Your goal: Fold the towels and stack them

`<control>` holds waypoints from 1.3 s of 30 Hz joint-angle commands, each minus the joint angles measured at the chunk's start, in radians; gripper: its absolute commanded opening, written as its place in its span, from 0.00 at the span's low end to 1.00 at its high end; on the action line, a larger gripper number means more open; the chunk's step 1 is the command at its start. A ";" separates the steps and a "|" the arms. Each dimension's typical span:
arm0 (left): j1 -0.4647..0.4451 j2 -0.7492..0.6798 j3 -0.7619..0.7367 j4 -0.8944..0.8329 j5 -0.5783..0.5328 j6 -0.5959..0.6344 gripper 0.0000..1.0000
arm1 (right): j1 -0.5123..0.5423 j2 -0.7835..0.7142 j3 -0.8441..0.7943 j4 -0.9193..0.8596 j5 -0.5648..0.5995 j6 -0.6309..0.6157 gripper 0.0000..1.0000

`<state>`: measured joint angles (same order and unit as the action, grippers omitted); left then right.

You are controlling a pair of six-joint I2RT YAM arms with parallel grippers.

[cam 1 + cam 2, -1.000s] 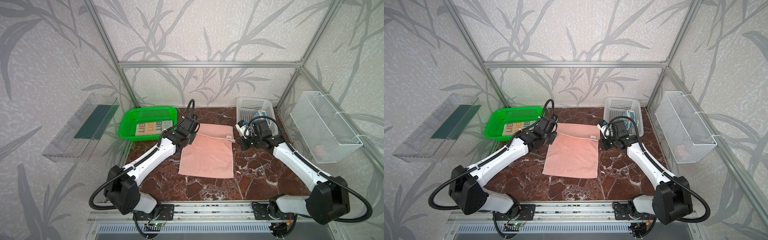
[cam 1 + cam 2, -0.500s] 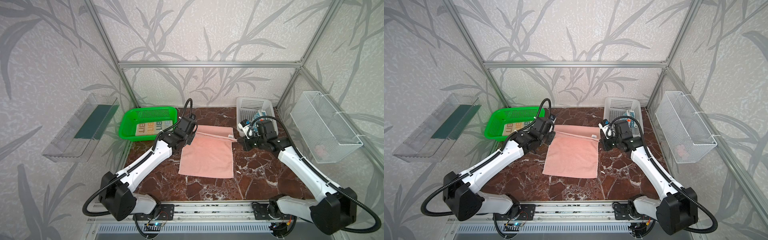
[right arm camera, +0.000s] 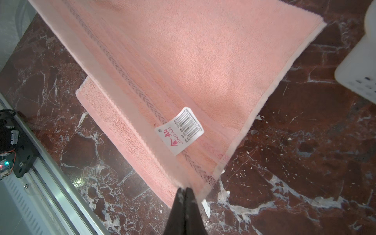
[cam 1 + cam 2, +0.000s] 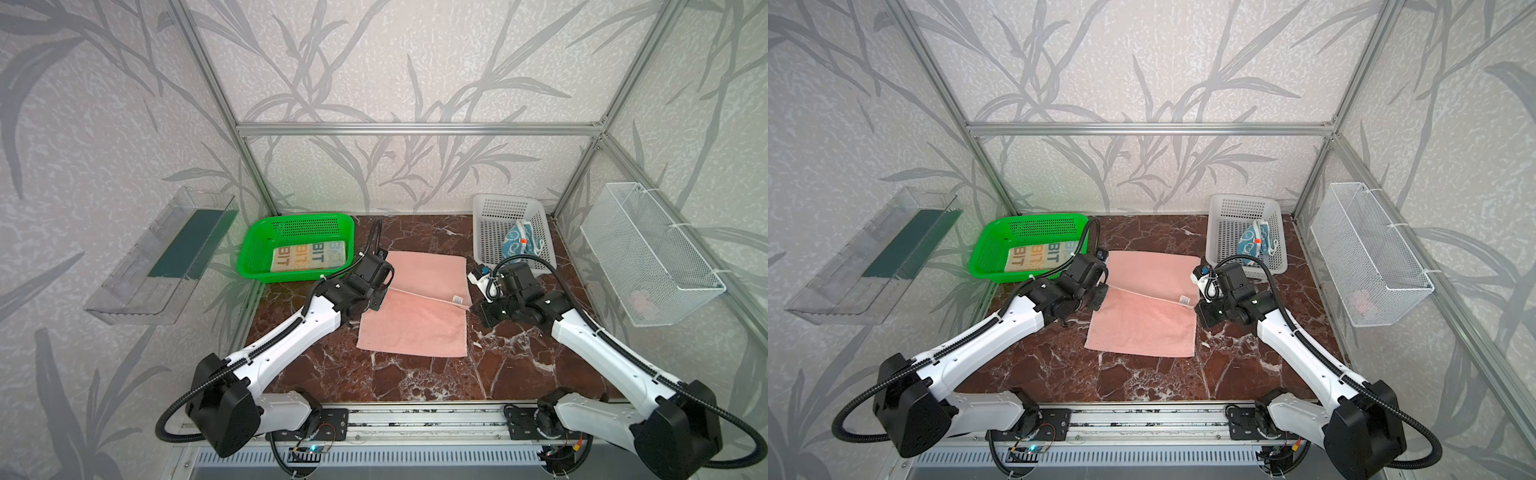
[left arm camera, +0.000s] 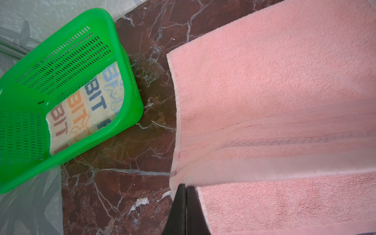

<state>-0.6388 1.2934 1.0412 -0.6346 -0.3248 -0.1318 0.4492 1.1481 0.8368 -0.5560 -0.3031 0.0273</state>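
**A:** Since a second ago both arms have drawn back toward their bases. The hem they hold has come from the far corners of the pink towel (image 4: pixel 415 328) to about its middle.

**B:** And the grip?

**A:** The left gripper (image 5: pixel 185 188) is pinched tight on one corner of that hem. The right gripper (image 3: pixel 185 190) is pinched on the other corner, just beside the white label (image 3: pixel 179 130). The hem runs taut from one pair of fingertips to the other.

**B:** Which step is that?

**A:** I take it for the first fold of the pink towel, about half done. The lifted layer stretches away beyond the fingers. The flat lower layer lies beneath them on the marble table (image 4: pixel 415 382), and part of it reaches nearer the bases than they do.

**B:** What does the next move call for?

**A:** Carrying the hem on, level and at an equal pace, until it hangs over the near edge below the fingers. Then it should be lowered, and only after that let go. If one side leads, the edges will likely land askew.

**B:** The other towels?

**A:** The cream towel (image 4: pixel 309 257) lies flat in the green basket (image 4: pixel 249 266), beyond the left fingers and well apart. The teal towel (image 4: pixel 519 243) sits crumpled in the white basket (image 4: pixel 486 232), beyond the right fingers. Neither is touched.
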 commanded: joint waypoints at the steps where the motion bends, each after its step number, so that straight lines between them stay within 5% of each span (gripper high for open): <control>1: -0.010 -0.017 -0.051 -0.025 0.030 -0.073 0.00 | 0.027 -0.028 -0.043 -0.032 0.036 0.066 0.00; 11: -0.015 0.027 -0.134 0.001 0.040 -0.130 0.00 | 0.119 0.036 -0.116 0.009 0.048 0.153 0.00; 24: -0.014 0.109 -0.020 -0.022 -0.042 -0.122 0.00 | 0.124 0.048 -0.013 -0.039 0.100 0.130 0.00; 39: -0.015 -0.094 0.025 -0.056 -0.032 -0.060 0.00 | 0.137 -0.061 0.075 -0.149 0.093 0.113 0.00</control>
<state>-0.6518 1.2709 1.0565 -0.6670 -0.3470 -0.1944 0.5774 1.1316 0.8734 -0.6571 -0.2100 0.1478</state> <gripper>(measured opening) 0.047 0.047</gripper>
